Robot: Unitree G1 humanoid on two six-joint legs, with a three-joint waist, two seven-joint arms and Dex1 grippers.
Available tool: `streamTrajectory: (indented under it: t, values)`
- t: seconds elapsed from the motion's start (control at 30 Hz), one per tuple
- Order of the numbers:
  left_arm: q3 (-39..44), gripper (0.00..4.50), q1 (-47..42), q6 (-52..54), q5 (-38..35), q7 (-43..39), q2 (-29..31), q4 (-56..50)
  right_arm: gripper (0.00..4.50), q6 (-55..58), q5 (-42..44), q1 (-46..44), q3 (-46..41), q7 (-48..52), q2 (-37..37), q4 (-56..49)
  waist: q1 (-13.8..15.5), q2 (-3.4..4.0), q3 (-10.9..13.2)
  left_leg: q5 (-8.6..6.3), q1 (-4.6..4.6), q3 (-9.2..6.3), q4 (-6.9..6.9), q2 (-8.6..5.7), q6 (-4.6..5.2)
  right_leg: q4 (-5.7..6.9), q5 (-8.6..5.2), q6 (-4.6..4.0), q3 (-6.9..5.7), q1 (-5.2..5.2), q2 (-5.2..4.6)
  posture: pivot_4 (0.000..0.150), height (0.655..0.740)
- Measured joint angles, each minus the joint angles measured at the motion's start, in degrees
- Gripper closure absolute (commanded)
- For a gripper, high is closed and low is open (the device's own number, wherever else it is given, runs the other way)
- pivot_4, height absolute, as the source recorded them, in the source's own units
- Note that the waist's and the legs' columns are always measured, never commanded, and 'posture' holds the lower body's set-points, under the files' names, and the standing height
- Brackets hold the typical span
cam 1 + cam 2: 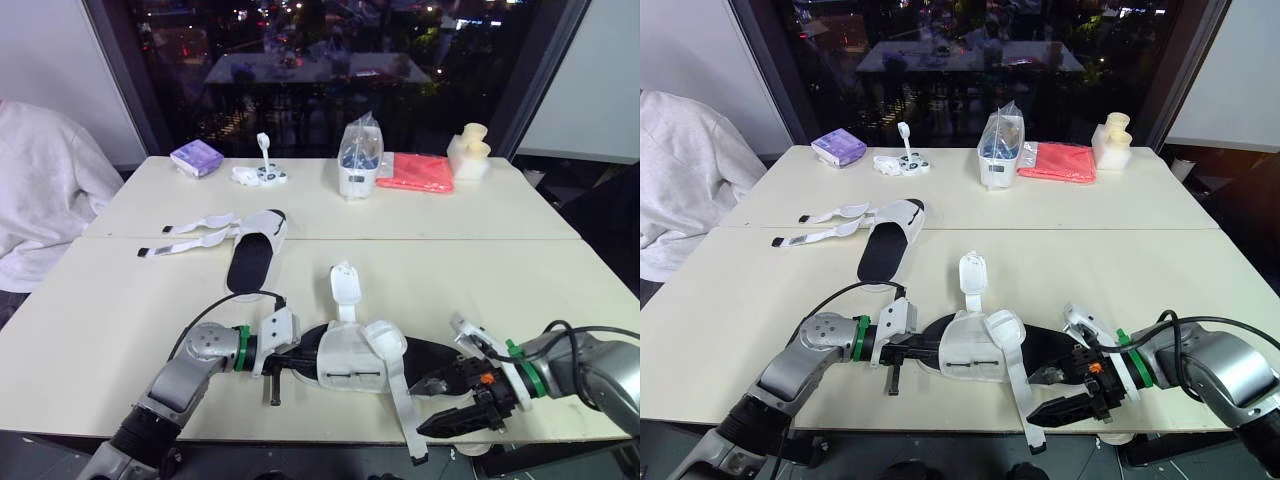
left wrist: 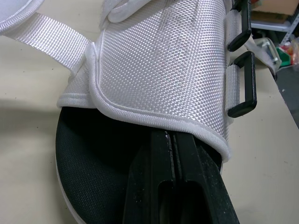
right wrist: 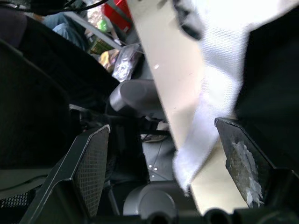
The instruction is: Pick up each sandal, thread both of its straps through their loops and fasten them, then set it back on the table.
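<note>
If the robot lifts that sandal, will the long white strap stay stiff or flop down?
Probably floppy: the strap droops over the table edge by the open right gripper. It looks like thin woven webbing, so it is likely light. The sandal itself seems stiffer; its black sole lies flat.

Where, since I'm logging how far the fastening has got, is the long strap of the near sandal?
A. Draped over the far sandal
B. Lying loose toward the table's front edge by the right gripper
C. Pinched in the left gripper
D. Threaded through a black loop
B: the strap trails unthreaded from the sandal across the table to its front edge, just ahead of the open right gripper.
</note>
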Motion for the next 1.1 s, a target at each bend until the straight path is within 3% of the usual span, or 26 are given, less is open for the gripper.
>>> streamTrajectory:
  t: [0.27,0.57,0.87,1.1]
  values:
    - [0.0,4.5,0.36,0.13,0.01,0.39,0.43,-0.67,0.6,2.32,0.03,5.31,-1.55,4.07,-3.55,0.01,-0.03,0.0,0.0,-0.01,-0.01,0.0,0.0,0.01,0.01,0.01,0.0,0.0,0.0,0.0,0.01,0.15,0.74]
    - [-0.01,4.5,0.91,0.12,-0.02,0.43,0.77,-1.25,0.6,5.67,0.76,7.19,-1.88,-1.31,2.89,-1.74,-0.04,-0.07,-0.06,-0.01,0.0,-0.01,0.0,0.02,0.01,0.03,0.0,0.01,0.0,0.0,0.05,0.15,0.74]
    - [-0.14,4.5,1.57,0.27,0.0,0.69,0.75,-2.08,0.6,11.38,3.03,2.91,-1.76,-7.28,10.91,-1.95,0.0,-0.13,-0.15,0.0,0.0,-0.02,0.01,0.02,0.01,0.05,0.0,0.01,0.0,0.01,0.06,0.15,0.74]
    - [-0.17,4.5,1.91,0.3,0.0,1.16,0.75,-2.45,0.6,12.96,3.58,2.87,-1.86,-7.73,9.26,-3.37,0.01,-0.12,-0.16,0.0,0.0,-0.01,0.01,0.02,0.02,0.05,0.0,0.01,0.0,0.02,0.06,0.15,0.74]
